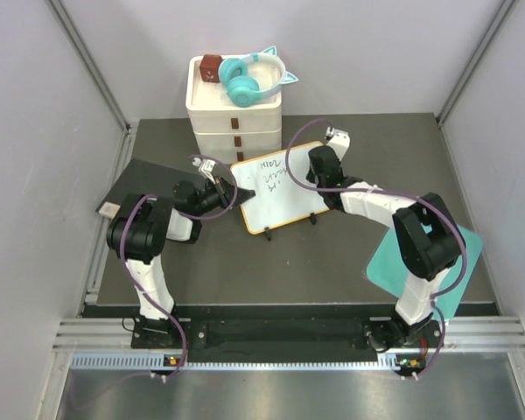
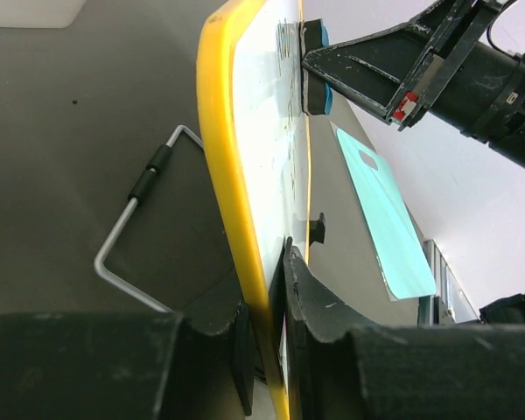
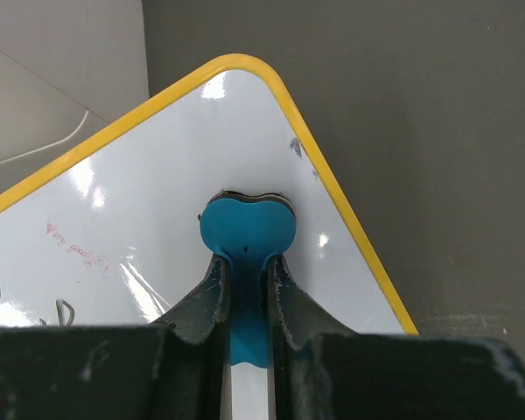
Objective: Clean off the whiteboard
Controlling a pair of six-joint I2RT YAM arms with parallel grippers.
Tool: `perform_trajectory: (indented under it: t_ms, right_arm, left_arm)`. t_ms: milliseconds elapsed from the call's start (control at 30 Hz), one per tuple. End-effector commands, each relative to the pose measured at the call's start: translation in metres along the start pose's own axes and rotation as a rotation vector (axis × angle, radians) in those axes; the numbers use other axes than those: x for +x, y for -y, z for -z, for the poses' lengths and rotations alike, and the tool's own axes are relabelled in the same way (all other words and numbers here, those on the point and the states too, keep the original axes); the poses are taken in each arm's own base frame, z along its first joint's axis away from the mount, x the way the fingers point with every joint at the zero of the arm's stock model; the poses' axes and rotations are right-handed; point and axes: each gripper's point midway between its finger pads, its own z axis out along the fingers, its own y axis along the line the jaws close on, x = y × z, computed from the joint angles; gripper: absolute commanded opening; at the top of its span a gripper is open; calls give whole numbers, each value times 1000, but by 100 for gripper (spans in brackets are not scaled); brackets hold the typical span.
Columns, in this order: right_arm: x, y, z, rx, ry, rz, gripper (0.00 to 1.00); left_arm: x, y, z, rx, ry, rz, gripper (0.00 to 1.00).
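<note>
The whiteboard (image 1: 278, 199), white with a yellow frame, stands tilted on its wire legs at the table's middle. Black scribbles (image 1: 268, 170) mark its upper part. My left gripper (image 1: 242, 191) is shut on the board's left edge; in the left wrist view the yellow frame (image 2: 230, 166) runs between its fingers (image 2: 311, 302). My right gripper (image 3: 248, 273) is shut on a blue eraser (image 3: 248, 229), whose pad presses flat on the whiteboard (image 3: 149, 184) near its upper right corner. Faint pink writing (image 3: 74, 247) lies left of the eraser. The top view hides the eraser under the right gripper (image 1: 314, 165).
White drawer stack (image 1: 234, 112) behind the board carries teal headphones (image 1: 254, 79) and a red-brown cube (image 1: 211, 67). A dark grey pad (image 1: 140, 179) lies at the left. A teal cutting board (image 1: 465, 248) lies at the right under the right arm. Grey walls close in both sides.
</note>
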Motion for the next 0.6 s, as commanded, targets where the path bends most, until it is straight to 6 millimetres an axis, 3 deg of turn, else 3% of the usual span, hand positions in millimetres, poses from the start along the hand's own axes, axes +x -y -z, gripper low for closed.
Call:
perform_trajectory:
  t_ms: [0, 200, 300, 500, 533, 567]
  right_arm:
    - [74, -9, 11, -87, -169, 95, 0]
    - [114, -38, 41, -162, -221, 118, 0]
    - [122, -50, 52, -194, -229, 108, 0]
    - [104, -66, 37, -175, -206, 183, 0]
    - [84, -80, 32, -195, -175, 190, 0]
    - [89, -83, 25, -194, -195, 211, 0]
  left_arm:
    - [53, -9, 8, -5, -171, 9, 0]
    - [55, -9, 9, -9, -177, 7, 0]
    - [55, -9, 8, -12, -178, 1, 0]
    - [56, -7, 7, -8, -182, -3, 0]
    - [56, -6, 7, -7, -183, -2, 0]
    - [57, -6, 8, -8, -186, -2, 0]
